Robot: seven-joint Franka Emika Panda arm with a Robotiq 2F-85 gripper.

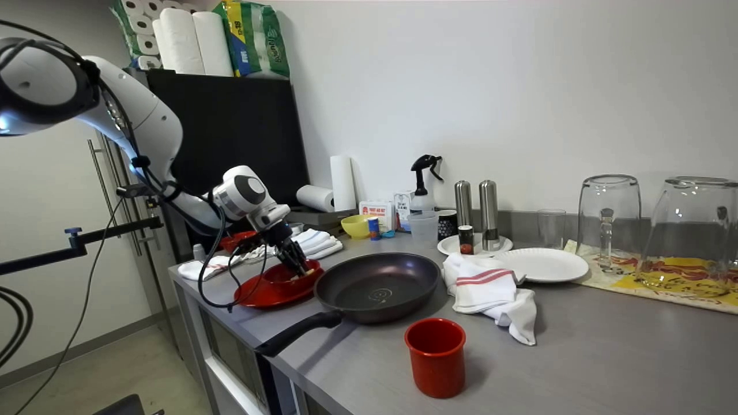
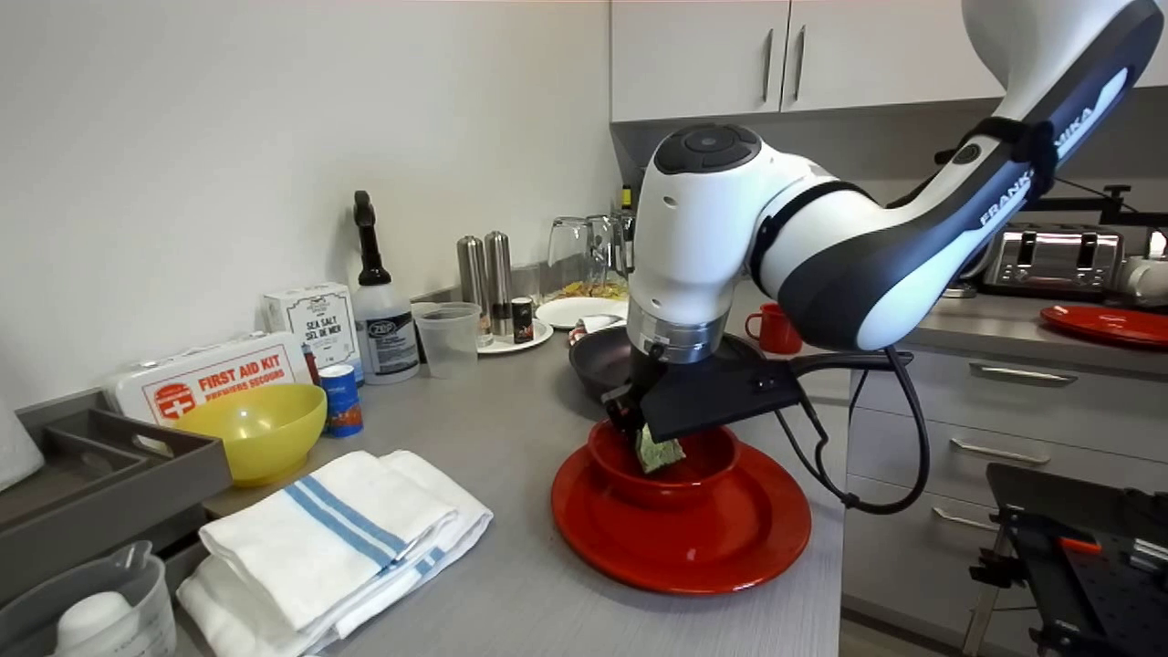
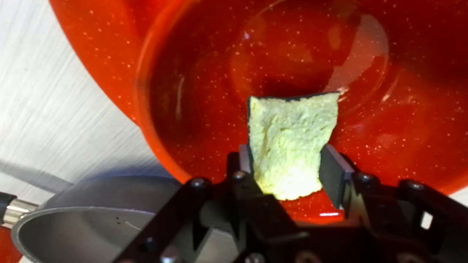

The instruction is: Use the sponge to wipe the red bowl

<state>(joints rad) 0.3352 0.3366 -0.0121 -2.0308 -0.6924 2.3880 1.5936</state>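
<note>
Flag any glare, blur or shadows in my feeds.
Wrist view: the sponge is washed out toward the bottom, reflections streak the red bowl, the gripper looks dark and partly blurred; in an exterior view, the red cup casts a soft shadow on the counter.

Both exterior views show one frying pan, one red cup, one yellow bowl, one spray bottle, two metal mills, two white plates and two glass jugs. In an exterior view there are two red plates, one red bowl and one sponge.
</note>
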